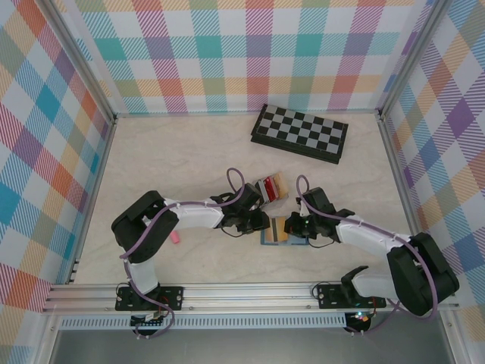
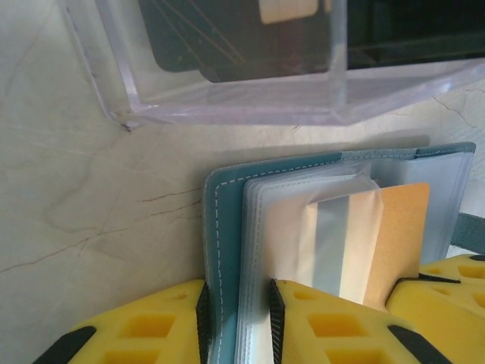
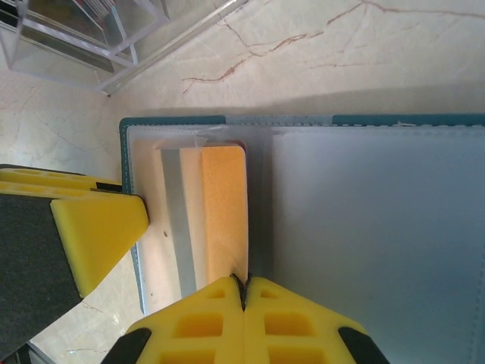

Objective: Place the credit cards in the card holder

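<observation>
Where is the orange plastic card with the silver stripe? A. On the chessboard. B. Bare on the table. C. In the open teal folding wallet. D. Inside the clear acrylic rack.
C: the orange silver-striped card lies against the clear sleeves inside the open teal folding wallet.

This is looking like a robot lab booth: plaid panels (image 1: 250, 53) are walling in a pale marble-look counter (image 1: 174, 159), and an aluminium rail (image 1: 242, 292) is carrying the left arm (image 1: 193, 216) and right arm (image 1: 371, 236).
</observation>
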{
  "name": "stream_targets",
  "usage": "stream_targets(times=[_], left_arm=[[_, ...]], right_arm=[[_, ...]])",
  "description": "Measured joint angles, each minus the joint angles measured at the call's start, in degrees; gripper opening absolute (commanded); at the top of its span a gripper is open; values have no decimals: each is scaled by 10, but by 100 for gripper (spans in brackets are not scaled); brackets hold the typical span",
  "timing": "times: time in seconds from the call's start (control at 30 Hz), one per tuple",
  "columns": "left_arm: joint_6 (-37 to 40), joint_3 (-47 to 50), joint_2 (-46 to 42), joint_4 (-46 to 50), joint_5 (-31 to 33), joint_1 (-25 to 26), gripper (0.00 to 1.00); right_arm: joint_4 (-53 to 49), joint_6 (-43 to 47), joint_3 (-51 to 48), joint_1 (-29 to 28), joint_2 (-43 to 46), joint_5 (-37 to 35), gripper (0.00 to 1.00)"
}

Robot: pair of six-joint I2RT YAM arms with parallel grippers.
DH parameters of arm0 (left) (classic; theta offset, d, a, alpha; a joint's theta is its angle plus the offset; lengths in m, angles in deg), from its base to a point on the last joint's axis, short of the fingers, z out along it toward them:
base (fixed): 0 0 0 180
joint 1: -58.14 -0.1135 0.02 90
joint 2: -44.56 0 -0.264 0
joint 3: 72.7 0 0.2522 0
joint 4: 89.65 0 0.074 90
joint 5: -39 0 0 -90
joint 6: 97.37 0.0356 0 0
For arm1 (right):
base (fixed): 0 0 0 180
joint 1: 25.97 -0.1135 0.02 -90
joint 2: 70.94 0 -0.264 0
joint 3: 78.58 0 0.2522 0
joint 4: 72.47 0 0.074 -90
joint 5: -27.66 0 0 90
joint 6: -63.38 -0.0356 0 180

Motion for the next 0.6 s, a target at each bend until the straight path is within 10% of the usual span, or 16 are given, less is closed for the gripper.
stream_targets(times=[0.6], left_arm=[[0,0,0,-1,2,0,30]], right_arm=[[60,-38,-7,0,-30,43,13]])
